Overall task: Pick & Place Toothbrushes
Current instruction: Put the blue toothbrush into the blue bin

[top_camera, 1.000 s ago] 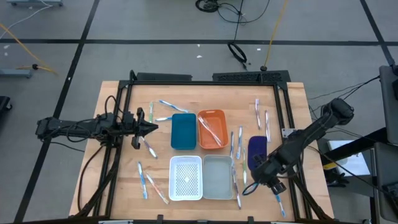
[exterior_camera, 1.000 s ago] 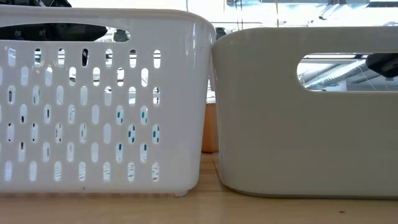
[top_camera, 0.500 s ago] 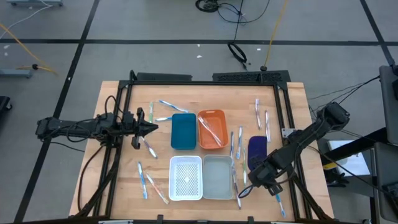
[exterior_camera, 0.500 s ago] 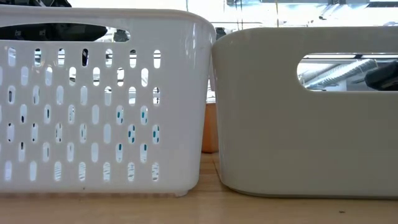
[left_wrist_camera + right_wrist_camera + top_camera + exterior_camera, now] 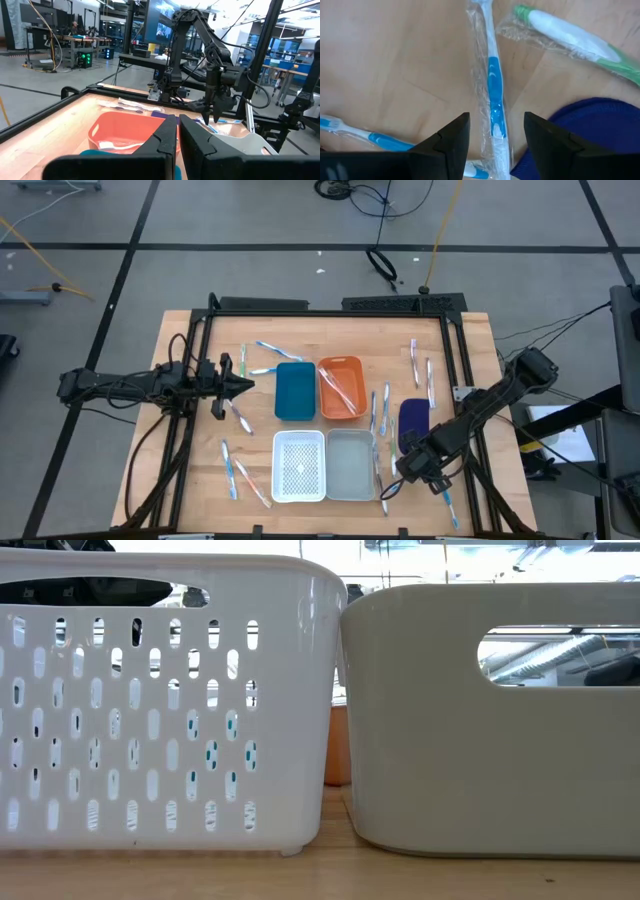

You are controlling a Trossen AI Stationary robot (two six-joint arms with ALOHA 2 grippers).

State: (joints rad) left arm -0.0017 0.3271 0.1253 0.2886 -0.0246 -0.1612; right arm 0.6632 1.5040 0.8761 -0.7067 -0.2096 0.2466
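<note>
Right gripper (image 5: 492,145), fingers apart, straddles a blue toothbrush (image 5: 492,95). Left fingers (image 5: 165,142) together, idle. I count most toothbrushes loose on the desk (image 5: 180,480).

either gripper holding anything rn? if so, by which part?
Nothing held. The right gripper is open, its fingers either side of a wrapped blue-and-white toothbrush lying on the table. The left gripper is shut and empty.

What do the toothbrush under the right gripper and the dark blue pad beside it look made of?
The blue-and-white toothbrush looks like glossy plastic in a clear, crinkled film wrapper that catches the light. The dark blue pad looks matte and finely textured, perhaps fabric or foam.
</note>
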